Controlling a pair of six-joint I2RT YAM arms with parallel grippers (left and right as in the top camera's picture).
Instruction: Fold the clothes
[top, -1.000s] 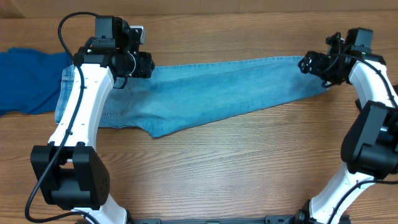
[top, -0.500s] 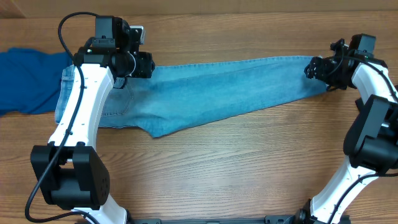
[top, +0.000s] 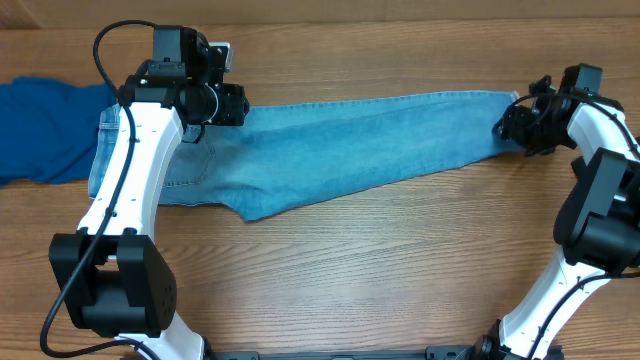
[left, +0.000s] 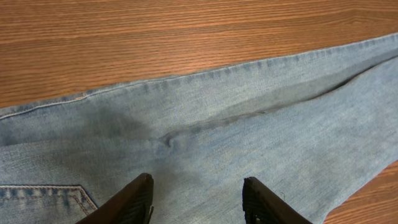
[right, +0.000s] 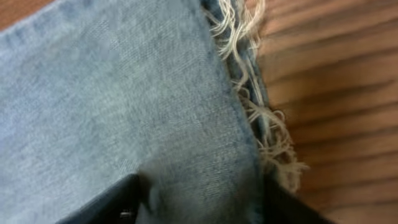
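Down to the far end of the leg is where my right gripper (top: 524, 122) has come over the last second; it was higher above the cloth and now sits at the very edge of it. My jaws there have drawn closer than they were. My two dark fingers (right: 121, 205) stand on either side of a strip of pale denim that fills the space between them. Whether they are actually biting on the cloth I cannot tell. Just beside the far finger, the frayed hem (right: 264, 124) trails loose pale threads onto the wood.

My left gripper (left: 198, 200) has not shifted. Its fingers stand apart, holding nothing, well above the upper part of the jeans (top: 350, 145), with flat denim showing in the gap and a small pucker in the cloth just ahead of them. A stitched pocket corner (left: 46, 193) lies beside my left finger.

The jeans lie flat on the wooden table (top: 350, 280), stretched across it from my left arm to my right. The waist end lies under my left arm, the leg narrows toward my right gripper, and the whole length is tilted a little away from me at the hem end. Past the waistband, at the table's left edge, lies a royal-blue garment (top: 45, 125), touching or slightly overlapping the denim.
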